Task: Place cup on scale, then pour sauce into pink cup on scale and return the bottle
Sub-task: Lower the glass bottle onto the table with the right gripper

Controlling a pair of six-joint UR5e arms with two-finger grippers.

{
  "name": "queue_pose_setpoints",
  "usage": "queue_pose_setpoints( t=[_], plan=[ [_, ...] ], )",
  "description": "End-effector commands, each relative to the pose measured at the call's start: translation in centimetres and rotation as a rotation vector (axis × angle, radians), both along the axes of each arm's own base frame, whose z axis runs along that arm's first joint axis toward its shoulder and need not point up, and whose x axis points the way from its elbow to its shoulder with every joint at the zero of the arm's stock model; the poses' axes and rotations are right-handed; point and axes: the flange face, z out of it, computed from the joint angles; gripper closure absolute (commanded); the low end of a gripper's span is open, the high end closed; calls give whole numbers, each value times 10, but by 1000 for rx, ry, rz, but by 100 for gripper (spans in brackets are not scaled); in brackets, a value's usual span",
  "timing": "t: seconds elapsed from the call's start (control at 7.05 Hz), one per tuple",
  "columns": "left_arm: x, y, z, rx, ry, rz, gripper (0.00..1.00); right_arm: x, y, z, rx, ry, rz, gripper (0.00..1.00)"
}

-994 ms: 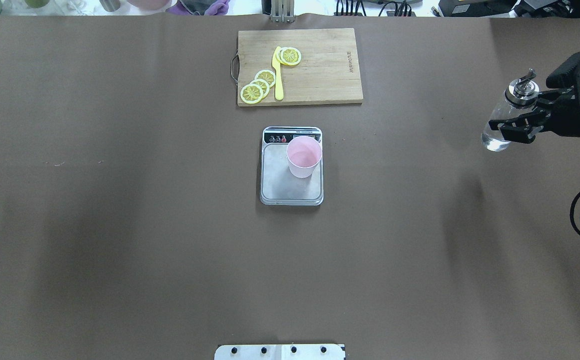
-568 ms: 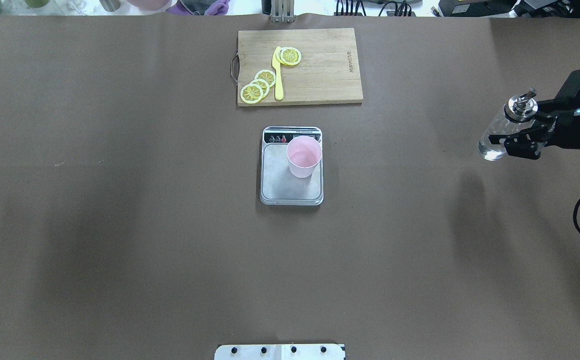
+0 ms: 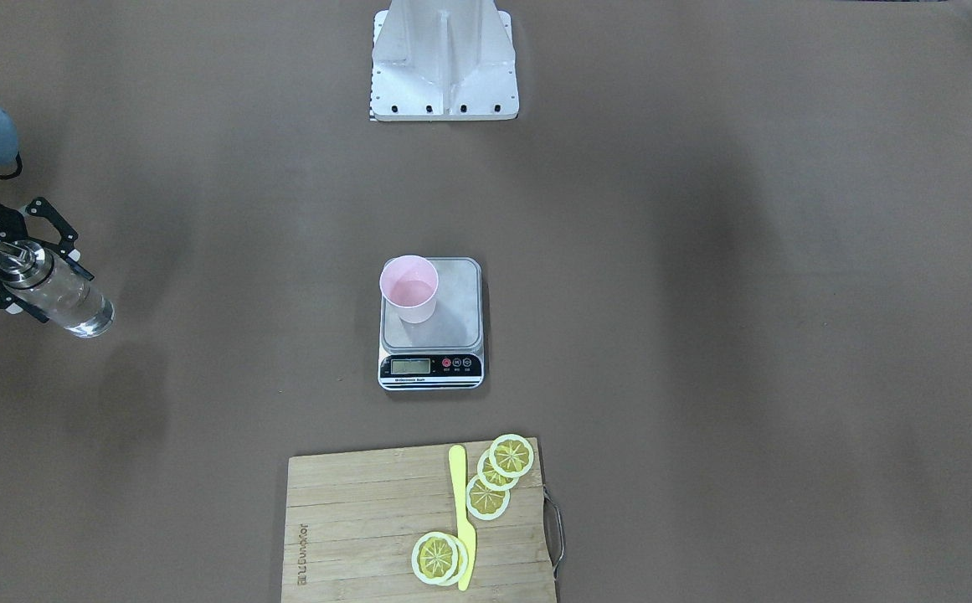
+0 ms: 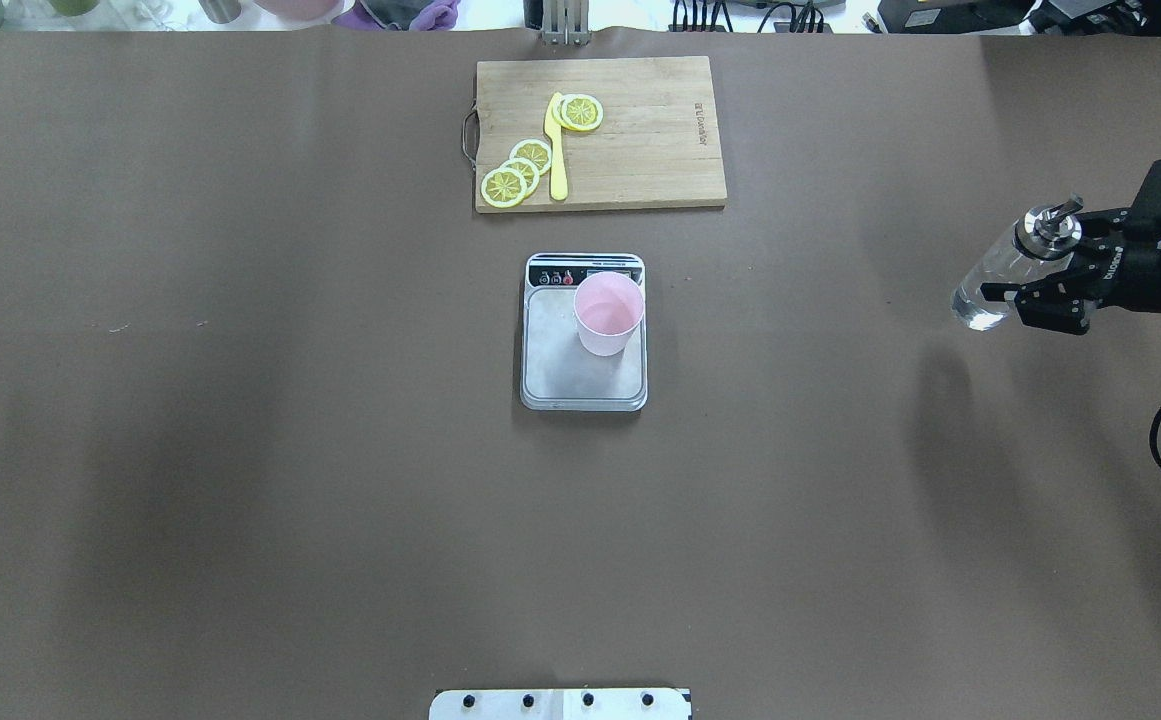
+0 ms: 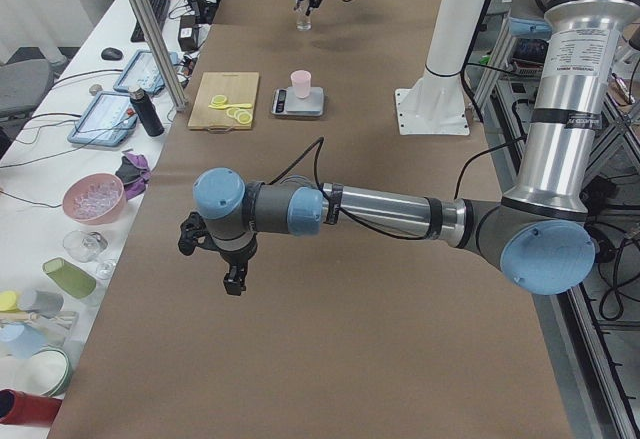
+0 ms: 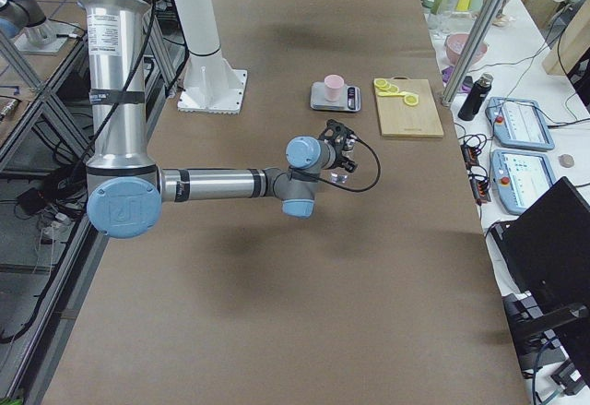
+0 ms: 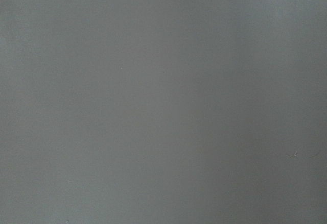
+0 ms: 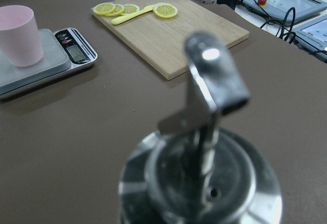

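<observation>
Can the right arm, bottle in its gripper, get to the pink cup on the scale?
Probably yes. The right gripper is shut on the bottle off to the side, and only bare table lies between it and the pink cup on the scale; the cutting board sits farther back.

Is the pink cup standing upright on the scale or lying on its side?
Upright. The cup stands on its base on the platform of the scale, open rim facing up, toward one side edge.
</observation>
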Motion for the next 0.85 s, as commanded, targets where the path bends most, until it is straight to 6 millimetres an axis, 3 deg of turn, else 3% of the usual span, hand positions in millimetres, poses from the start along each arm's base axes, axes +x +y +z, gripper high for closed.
queue_pose_setpoints(
  t=[0.0,0.71],
  plan=[
    [0,0,2,-3,-1,0,3,0,1,43,10,-6,-1,74],
    [0,0,2,-5,0,0,3,-2,6,74,7,-9,-15,74]
  ],
)
